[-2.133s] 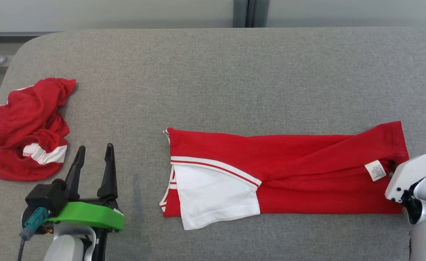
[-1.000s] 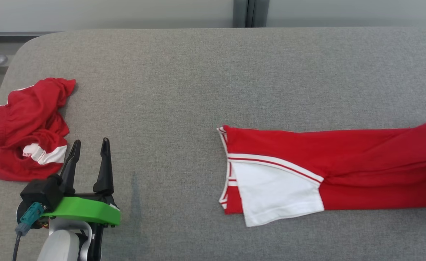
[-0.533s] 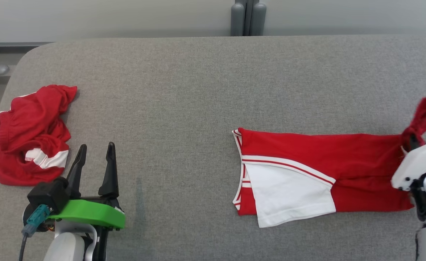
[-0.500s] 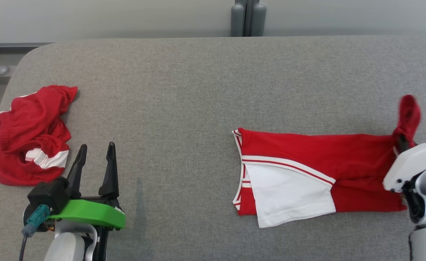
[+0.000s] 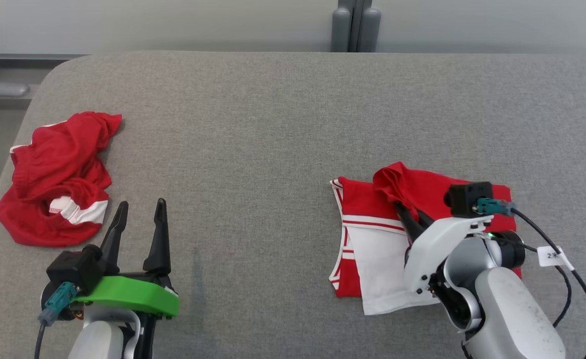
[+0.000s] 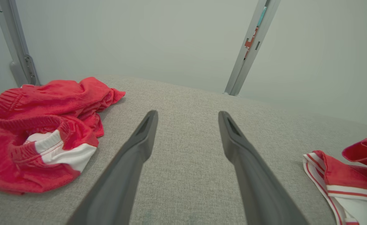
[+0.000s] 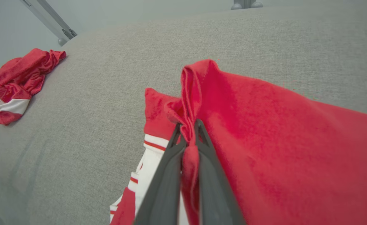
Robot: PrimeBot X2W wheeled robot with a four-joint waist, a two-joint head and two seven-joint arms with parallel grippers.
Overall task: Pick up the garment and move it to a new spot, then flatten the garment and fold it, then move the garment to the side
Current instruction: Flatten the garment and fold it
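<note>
Grey woven fabric covers the worktop (image 5: pixel 273 124), which ends at a pale wall with a grey post (image 5: pixel 355 25) behind it. The garment (image 5: pixel 425 192), red with a white panel and red-and-white striped trim, lies on my right half of the worktop, nearer the front edge than the back.

From the head view I get only part of its outline. The part lying flat runs left to right, with the striped edge and the white panel toward my left. The red end I am holding is raised above the flat part and doubled over it, pointing leftward.

My right gripper (image 5: pixel 406 209) is clamped on that raised end. The right wrist view gives the pinch up close: both fingers (image 7: pixel 167 175) are pressed together with a bunched ridge of red cloth squeezed between them, and a fold of it stands up past the tips. Beyond that, the red cloth spreads away to that view's right and the white panel sits below the fingers.

My left gripper (image 5: pixel 142 203) hovers over bare worktop at the lower left, fingers spread apart and holding nothing. The left wrist view looks between them across the grey fabric. A second, crumpled red garment (image 6: pixel 39 125) lies just to their left, and the striped corner of the garment sits far to the right, well apart from it.
</note>
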